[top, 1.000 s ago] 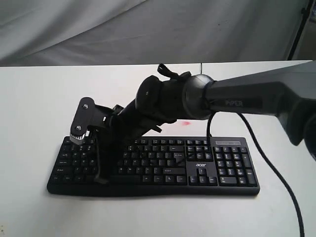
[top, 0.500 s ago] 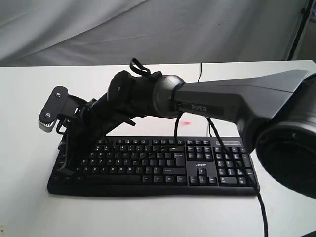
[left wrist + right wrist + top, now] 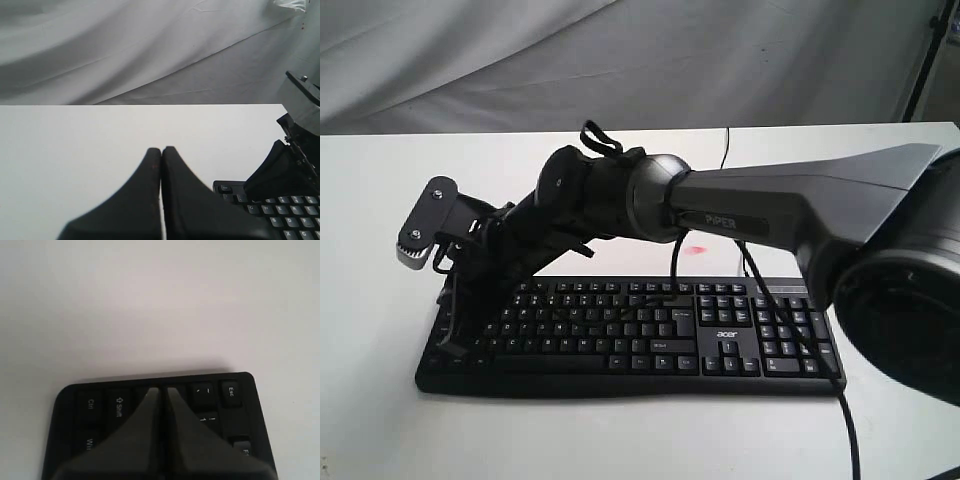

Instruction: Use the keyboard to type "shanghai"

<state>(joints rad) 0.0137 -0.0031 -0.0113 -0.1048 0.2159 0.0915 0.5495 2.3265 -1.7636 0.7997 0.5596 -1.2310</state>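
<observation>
The bench [image 3: 620,430] is white. Its near edge carries nothing in front of the keyboard [image 3: 720,335].

The keyboard lies flat and parallel to the near edge, close to it. It sits somewhat toward the left edge. The number pad end points to the right edge. The "acer" logo faces the near edge.

The right gripper [image 3: 453,343] stands over the keyboard's left end, fingers pointing steeply down. In the right wrist view the right gripper [image 3: 161,390] has its two fingers pressed together with nothing between them. The tips sit on the outermost key column of the keyboard [image 3: 118,407], between the Shift key and the key next to Esc. They hide the keys beneath them. Whether they press a key cannot be told.

The right arm [image 3: 770,210] reaches from the right edge across the middle, passing above the keyboard's far rows.

The left gripper [image 3: 161,149] has its fingers closed flat against each other and is empty. It hangs over bare bench [image 3: 75,150], off the left end of the keyboard [image 3: 290,215] and apart from it.

Beyond the keyboard a small pink mark [image 3: 697,249] lies on the bench. A thin black cable [image 3: 725,145] runs to the far edge. Grey cloth [image 3: 620,60] hangs behind the far edge.
</observation>
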